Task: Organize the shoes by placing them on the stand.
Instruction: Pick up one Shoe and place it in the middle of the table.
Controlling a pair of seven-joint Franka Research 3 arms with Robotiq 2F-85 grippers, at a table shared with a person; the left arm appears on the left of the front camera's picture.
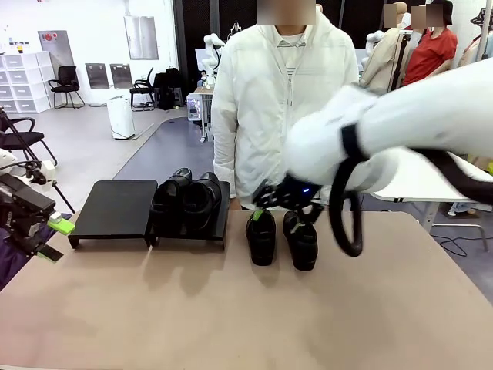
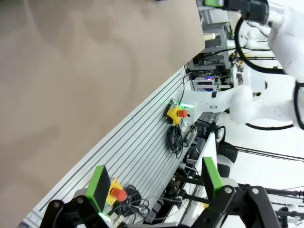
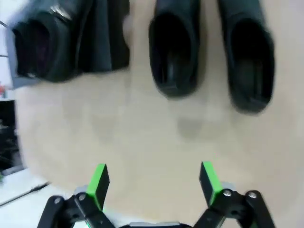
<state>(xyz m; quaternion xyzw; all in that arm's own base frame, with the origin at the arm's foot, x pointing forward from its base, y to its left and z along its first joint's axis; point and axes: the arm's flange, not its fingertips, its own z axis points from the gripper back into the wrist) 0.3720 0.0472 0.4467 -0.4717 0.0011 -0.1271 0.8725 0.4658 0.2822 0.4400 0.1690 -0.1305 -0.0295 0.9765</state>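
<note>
Black loafer pair [image 1: 187, 202] seated on right panel of stand [image 1: 115, 208] | second loafer pair [image 1: 261, 235] standing on desk [image 1: 231, 308] just beside stand | right fingers [image 3: 206, 178] spread wide, nothing held, near second loafer pair | left fingers [image 1: 62, 226] spread wide, empty, at desk's left edge | risk: glossy shoe may be squeezed out or its neighbour knocked, since both lie close together.

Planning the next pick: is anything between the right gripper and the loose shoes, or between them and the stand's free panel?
Nothing visible blocks the right gripper from the loose shoes. The two stowed shoes sit between them and the empty left panel of the stand.
</note>
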